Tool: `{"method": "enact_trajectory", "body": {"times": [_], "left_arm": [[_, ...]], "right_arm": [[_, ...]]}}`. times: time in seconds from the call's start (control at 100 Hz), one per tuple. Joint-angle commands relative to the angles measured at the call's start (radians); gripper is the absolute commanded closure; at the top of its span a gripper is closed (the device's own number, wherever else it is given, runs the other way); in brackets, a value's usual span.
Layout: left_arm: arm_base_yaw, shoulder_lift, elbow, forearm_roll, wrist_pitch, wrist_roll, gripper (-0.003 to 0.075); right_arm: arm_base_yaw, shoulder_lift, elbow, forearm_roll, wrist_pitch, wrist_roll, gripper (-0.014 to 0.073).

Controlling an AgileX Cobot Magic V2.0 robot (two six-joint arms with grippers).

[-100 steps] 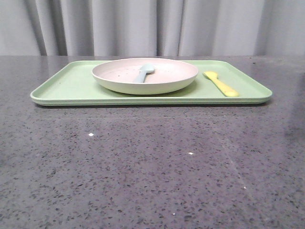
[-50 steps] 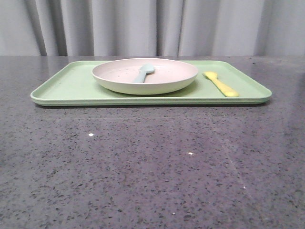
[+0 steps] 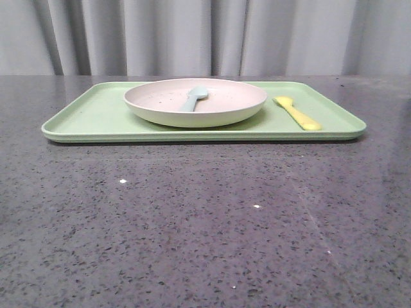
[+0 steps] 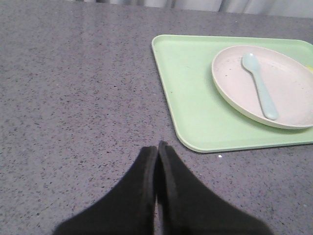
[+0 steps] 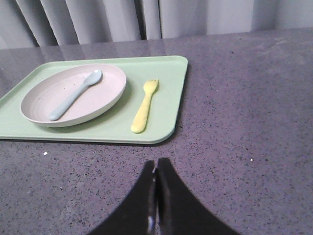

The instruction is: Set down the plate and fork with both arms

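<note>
The plate (image 3: pixel 196 101) sits in the middle of the light green tray (image 3: pixel 90 115), pinkish-cream inside with dark specks. It also shows in the left wrist view (image 4: pixel 288 98) and the right wrist view (image 5: pixel 98 95). The yellow fork (image 3: pixel 297 113) lies on the tray to the right of the plate, also in the right wrist view (image 5: pixel 145 106). My left gripper (image 4: pixel 157 147) is shut and empty over the bare table, short of the tray's near left corner. My right gripper (image 5: pixel 156 162) is shut and empty over the table, short of the tray's near right corner. Neither gripper shows in the front view.
A light blue-grey spoon (image 3: pixel 193 98) lies inside the plate, seen too in the left wrist view (image 4: pixel 259 85) and the right wrist view (image 5: pixel 75 94). The dark speckled tabletop (image 3: pixel 205 218) stretches in front of the tray. Grey curtains (image 3: pixel 205 35) hang behind.
A dark blur at the right edge of the front view one second ago has gone. The tray, plate, spoon and fork have not moved.
</note>
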Motion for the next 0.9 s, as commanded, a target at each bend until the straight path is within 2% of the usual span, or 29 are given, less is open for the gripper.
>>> {"method": "enact_trajectory", "body": {"times": [0.0, 0.25, 0.62, 0.89], "left_arm": [[-0.046, -0.024, -0.002, -0.027, -0.115, 0.007, 0.0741], [-0.136, -0.133, 0.079, -0.025, -0.199, 0.026, 0.0741], [-0.137, -0.320, 0.174, -0.023, -0.191, 0.026, 0.0741], [-0.137, -0.332, 0.176, -0.023, -0.175, 0.026, 0.0741]], "right_arm": [[-0.003, -0.028, -0.008, -0.018, -0.098, -0.012, 0.0662], [-0.003, -0.060, -0.002, -0.019, -0.081, -0.012, 0.0662], [-0.003, -0.060, -0.002, -0.019, -0.072, -0.012, 0.0662], [-0.003, -0.060, -0.002, -0.019, -0.072, -0.012, 0.0662]]}}
